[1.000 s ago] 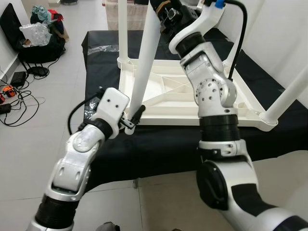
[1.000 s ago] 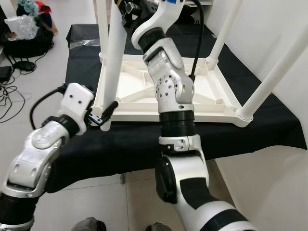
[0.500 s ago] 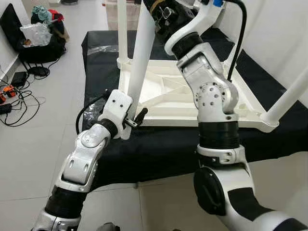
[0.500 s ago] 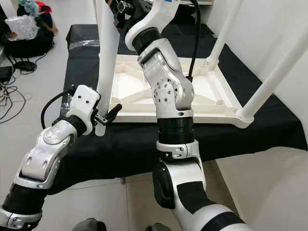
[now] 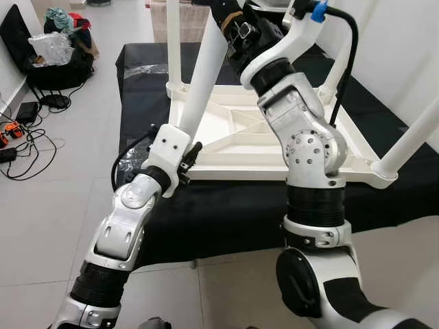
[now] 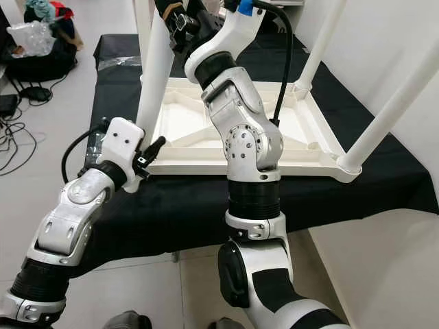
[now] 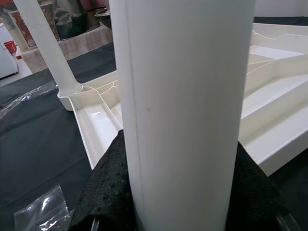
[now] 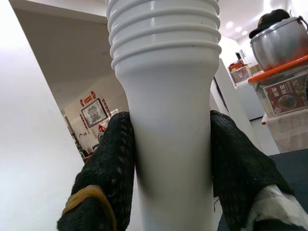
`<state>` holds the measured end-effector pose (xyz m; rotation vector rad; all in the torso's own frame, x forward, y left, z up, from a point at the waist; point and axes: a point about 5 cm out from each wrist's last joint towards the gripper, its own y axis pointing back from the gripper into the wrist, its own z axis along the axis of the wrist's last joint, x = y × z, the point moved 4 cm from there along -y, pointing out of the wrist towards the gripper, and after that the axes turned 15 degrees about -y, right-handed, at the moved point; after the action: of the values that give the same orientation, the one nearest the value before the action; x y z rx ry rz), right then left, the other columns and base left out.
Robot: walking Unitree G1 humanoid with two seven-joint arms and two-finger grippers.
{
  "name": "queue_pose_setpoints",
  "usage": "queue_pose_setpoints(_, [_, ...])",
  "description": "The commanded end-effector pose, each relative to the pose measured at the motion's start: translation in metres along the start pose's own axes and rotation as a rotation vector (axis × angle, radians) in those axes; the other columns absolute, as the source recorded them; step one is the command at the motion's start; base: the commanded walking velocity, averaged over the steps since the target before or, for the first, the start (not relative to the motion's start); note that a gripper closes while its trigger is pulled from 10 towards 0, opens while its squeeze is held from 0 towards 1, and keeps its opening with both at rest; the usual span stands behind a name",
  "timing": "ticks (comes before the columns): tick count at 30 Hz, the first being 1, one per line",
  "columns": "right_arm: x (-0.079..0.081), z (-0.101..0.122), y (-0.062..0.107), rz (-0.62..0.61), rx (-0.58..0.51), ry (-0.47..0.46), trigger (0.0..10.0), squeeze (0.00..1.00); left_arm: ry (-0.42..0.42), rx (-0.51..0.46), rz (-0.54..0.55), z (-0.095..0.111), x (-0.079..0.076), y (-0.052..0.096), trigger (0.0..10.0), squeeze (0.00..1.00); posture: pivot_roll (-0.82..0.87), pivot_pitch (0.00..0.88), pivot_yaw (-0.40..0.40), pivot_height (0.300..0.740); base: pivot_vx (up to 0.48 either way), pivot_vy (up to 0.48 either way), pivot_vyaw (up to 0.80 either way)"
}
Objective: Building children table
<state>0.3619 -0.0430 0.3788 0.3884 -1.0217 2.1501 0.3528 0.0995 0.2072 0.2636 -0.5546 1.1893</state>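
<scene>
— What's the room like from where you stand?

— Pale tiled floor point(image 5: 48, 205), white walls. A low surface point(image 5: 226, 205) draped in black cloth sits in the middle. Off by the far wall there's a black bag point(image 5: 51, 65) heaped with clothes and crinkled plastic, and cables point(image 5: 20, 147) trail across the tiles. A clear plastic bag point(image 7: 41, 211) lies on the cloth near the robot's left side.

— And the table itself?

— White plastic table top point(image 6: 288, 130), flipped underside up on the cloth, ribs and corner sockets showing. Legs stand in three of its corners, pointing up. The loose leg point(image 5: 202, 82) is a long white tube, slanting over the near left corner, lower end at the top's edge.

— Who's got hold of it?

— Both. The left gripper point(image 5: 185, 159) pinches the leg low down, black fingers point(image 7: 103, 192) pressed to either side. The right gripper point(image 6: 180, 24) clamps the upper part, where the tube has ridged rings point(image 8: 163, 29), its padded fingers point(image 8: 108, 168) snug on both flanks.
</scene>
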Motion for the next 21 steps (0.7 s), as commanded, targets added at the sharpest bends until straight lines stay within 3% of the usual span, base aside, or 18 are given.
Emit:
queue_pose_setpoints(1, [0.002,-0.005,0.001,0.001,0.016,-0.005,0.0,0.00,-0.034,-0.008,0.002,0.001,0.000,0.000,0.0,0.00,0.02,0.035,-0.077,0.740,0.000,0.000,0.00])
queue_pose_setpoints(7, [-0.009,-0.012,0.005,-0.049,0.028,-0.012,0.0,0.00,-0.098,0.028,0.072,-0.007,0.016,0.002,0.0,0.00,0.03,0.030,-0.074,0.740,0.000,0.000,0.00])
queue_pose_setpoints(8, [-0.011,-0.013,0.006,-0.056,0.030,-0.014,0.0,0.00,-0.115,0.034,0.072,-0.009,0.019,0.003,3.0,0.00,0.02,0.028,-0.068,0.740,0.000,0.000,0.00])
queue_pose_setpoints(9, [-0.011,-0.013,0.006,-0.056,0.030,-0.014,0.0,0.00,-0.115,0.034,0.072,-0.009,0.019,0.003,3.0,0.00,0.02,0.028,-0.068,0.740,0.000,0.000,0.00])
queue_pose_setpoints(10, [-0.013,-0.014,0.007,-0.065,0.032,-0.012,0.0,0.00,-0.148,0.036,0.079,-0.010,0.023,0.003,10.0,0.00,0.02,0.026,-0.065,0.740,0.000,0.000,0.00])
queue_pose_setpoints(13, [-0.016,-0.015,0.008,-0.074,0.036,-0.011,0.0,0.00,-0.180,0.042,0.084,-0.011,0.026,0.004,10.0,0.00,0.02,0.026,-0.065,0.740,0.000,0.000,0.00])
queue_pose_setpoints(14, [-0.020,-0.017,0.010,-0.087,0.041,-0.009,10.0,0.98,-0.215,0.045,0.088,-0.012,0.032,0.004,10.0,0.00,0.03,0.023,-0.063,0.740,0.000,0.000,0.00])
queue_pose_setpoints(18, [-0.033,-0.024,0.017,-0.116,0.062,0.007,10.0,1.00,-0.278,0.056,0.109,-0.015,0.050,0.008,10.0,0.00,0.03,0.015,-0.054,0.740,0.000,0.000,0.00])
queue_pose_setpoints(21, [-0.036,-0.025,0.018,-0.131,0.063,0.016,10.0,1.00,-0.292,0.060,0.112,-0.016,0.054,0.009,10.0,0.00,0.03,0.013,-0.055,0.740,0.000,0.000,0.00])
